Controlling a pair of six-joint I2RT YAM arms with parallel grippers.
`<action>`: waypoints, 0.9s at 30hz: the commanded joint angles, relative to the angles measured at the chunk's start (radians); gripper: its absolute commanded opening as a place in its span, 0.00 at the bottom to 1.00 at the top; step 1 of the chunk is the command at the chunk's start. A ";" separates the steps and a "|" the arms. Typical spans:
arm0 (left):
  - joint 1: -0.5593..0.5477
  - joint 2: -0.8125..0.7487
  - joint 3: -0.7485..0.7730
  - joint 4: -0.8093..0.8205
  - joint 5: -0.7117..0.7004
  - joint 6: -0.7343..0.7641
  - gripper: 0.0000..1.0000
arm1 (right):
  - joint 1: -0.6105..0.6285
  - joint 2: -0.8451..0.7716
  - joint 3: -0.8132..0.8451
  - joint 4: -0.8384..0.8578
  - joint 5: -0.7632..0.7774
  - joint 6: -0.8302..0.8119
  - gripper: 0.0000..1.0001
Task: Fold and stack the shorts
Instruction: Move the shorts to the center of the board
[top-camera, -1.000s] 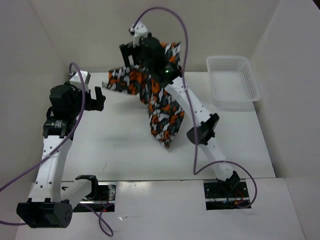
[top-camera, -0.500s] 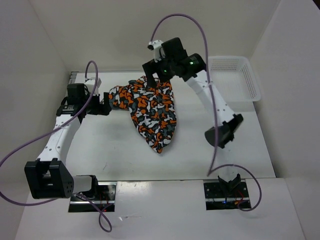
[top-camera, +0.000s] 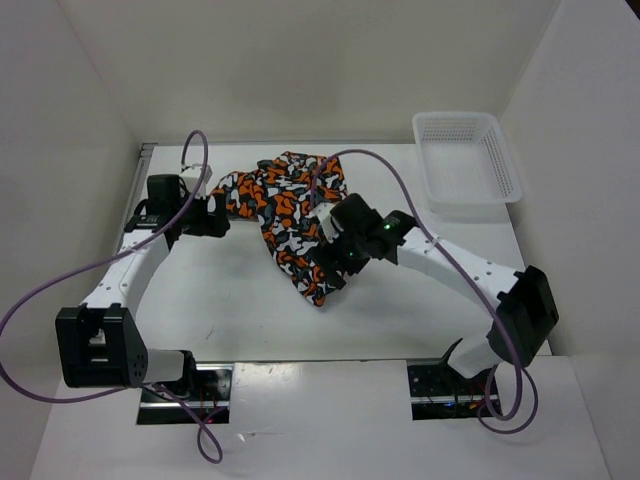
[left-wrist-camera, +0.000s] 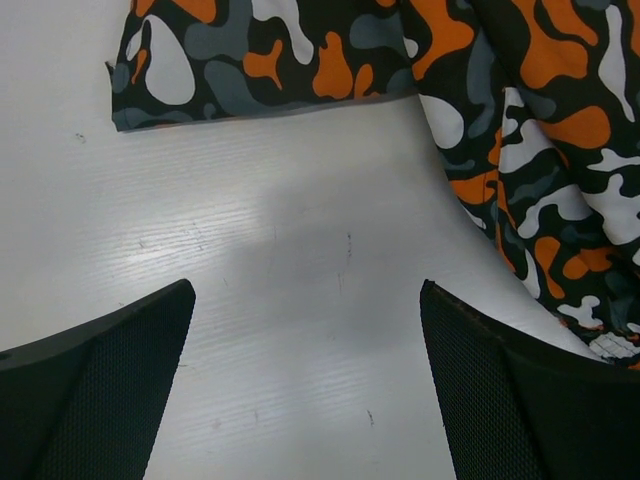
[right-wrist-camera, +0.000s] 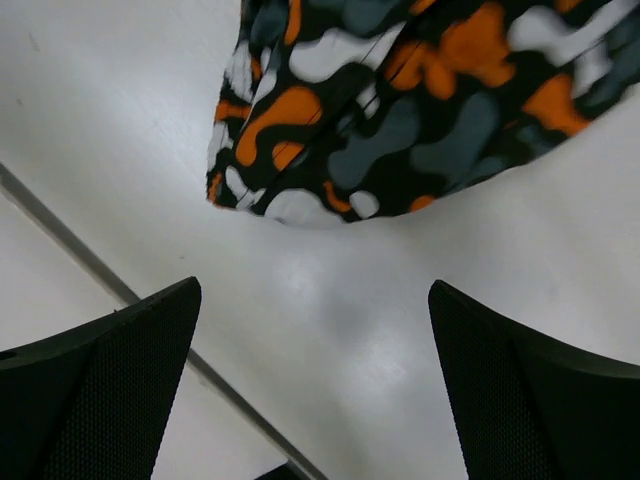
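White walls (top-camera: 300, 70) enclose the white tabletop (top-camera: 230, 300), where soft orange, black, grey and white camouflage-print shorts (top-camera: 300, 215) lie rumpled toward twelve o'clock. Our left claw (left-wrist-camera: 305, 300) at their nine o'clock edge and right claw (right-wrist-camera: 310, 300) at their five o'clock tip both gape empty. We judge folding and stacking remain undone.

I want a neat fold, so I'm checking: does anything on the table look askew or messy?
Yes. The shorts lie crumpled and skewed: bunched at the far end, they taper diagonally to a point on the near side and are not spread flat. The left pincer and the right pincer are both open and hold nothing.
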 joint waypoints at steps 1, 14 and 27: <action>-0.002 -0.002 -0.048 0.099 -0.038 0.004 1.00 | 0.004 -0.017 -0.128 0.183 -0.160 0.062 0.99; -0.002 -0.002 -0.204 0.412 -0.286 0.004 1.00 | 0.004 0.038 -0.322 0.688 -0.100 0.428 0.95; -0.002 -0.002 -0.249 0.452 -0.288 0.004 1.00 | 0.015 0.112 -0.386 0.710 0.103 0.432 0.78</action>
